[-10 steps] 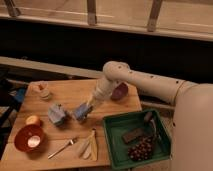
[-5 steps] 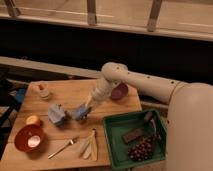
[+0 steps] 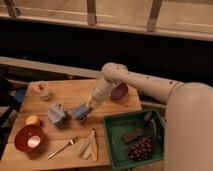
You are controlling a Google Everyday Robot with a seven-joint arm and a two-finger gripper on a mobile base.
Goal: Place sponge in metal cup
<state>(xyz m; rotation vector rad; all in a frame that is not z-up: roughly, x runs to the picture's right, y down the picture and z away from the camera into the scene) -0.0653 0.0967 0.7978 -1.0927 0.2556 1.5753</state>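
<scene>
Jaws [image 3: 82,113] are sitting low over the middle of the wooden bench [image 3: 70,95], at the end of the white arm [image 3: 135,82] that is reaching down and left from the robot's body at right. Cannot tell whether the jaws are open, closed or gripping. A blue-grey patch is showing right at the jaws, probably the sponge [image 3: 79,112]; its long axis and facing are too unclear to call. The metal cup is not making itself out separately near the jaws. Just left of the jaws, the lumpy pale grey-blue cloth [image 3: 56,113] is lying on the bench. Behind the arm, the purple bowl [image 3: 120,92] is resting near the back right edge. Front left, the orange-red bowl [image 3: 28,138] is sitting beside a small yellow fruit [image 3: 33,120]. A fork [image 3: 62,148] is lying at the front edge. To the right, a green tray [image 3: 114,142] is holding grapes [image 3: 142,148].
</scene>
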